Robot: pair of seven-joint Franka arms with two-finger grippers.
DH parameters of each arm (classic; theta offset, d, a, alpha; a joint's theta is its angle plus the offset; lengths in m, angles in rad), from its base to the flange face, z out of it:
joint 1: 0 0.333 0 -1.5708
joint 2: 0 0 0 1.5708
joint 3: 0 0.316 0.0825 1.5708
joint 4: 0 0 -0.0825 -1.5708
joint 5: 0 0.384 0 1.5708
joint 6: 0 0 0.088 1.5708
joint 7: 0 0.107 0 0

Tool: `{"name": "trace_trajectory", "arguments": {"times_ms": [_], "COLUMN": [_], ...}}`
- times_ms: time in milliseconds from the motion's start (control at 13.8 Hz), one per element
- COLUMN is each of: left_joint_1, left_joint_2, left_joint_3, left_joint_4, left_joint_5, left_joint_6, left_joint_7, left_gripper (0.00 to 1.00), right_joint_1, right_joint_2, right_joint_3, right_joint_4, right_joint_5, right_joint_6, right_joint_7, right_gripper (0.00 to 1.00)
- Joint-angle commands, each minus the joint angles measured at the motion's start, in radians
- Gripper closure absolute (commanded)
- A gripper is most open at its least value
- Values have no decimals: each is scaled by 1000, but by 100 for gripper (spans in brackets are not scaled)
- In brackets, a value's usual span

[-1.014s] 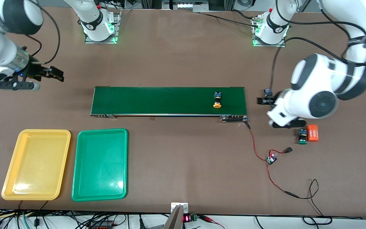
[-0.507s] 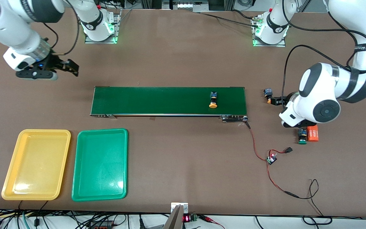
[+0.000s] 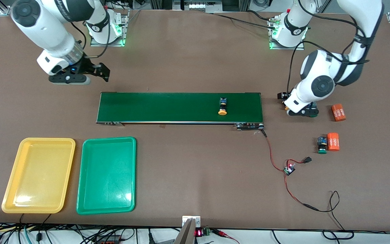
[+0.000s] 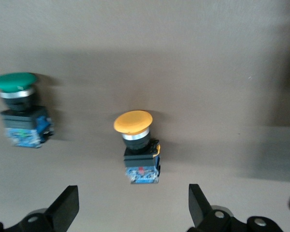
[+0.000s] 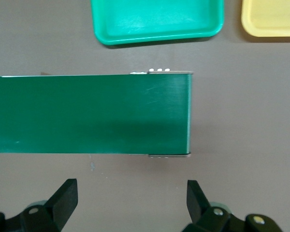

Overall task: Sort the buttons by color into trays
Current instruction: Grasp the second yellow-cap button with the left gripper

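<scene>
Even, bright overhead light fills the front view — the brown table (image 3: 195, 61) reads flat, with short soft shadows beside each object. White glare patches sit on the green tray (image 3: 106, 175) and on the yellow tray (image 3: 38, 175) next to it, at their ends nearest the camera. In the left wrist view the orange-capped button (image 4: 137, 145) looks soft, its shadow spreading on the table — the fingers (image 4: 65, 209) are sharp.

I see a dark-green conveyor belt (image 3: 179, 107) mid-counter, two orange "4680" cylinders (image 3: 338, 112) (image 3: 333, 141), and a red-wired circuit board (image 3: 289, 169).
</scene>
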Motion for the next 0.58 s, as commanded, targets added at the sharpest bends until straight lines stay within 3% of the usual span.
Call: {"name": "trace_trajectory", "arguments": {"times_ms": [0,435,507], "left_joint_1": [25,54,54], "left_joint_2": [-7,79,79], "left_joint_3": [-14,-12,-12], "left_joint_4": [-95,-118,-118], "left_joint_5": [16,16,16], "left_joint_6": [136,293,293], "left_joint_7": [-4,3,9], "left_gripper": [0,0,8], "right_joint_1": [49,95,96], "right_joint_2": [33,65,67], "right_joint_3": [-8,-8,-8], "right_joint_4": [-8,-7,-7], "right_joint_5": [12,10,10], "right_joint_6": [53,86,87], "right_joint_7": [65,142,144], "right_gripper": [0,0,0]}}
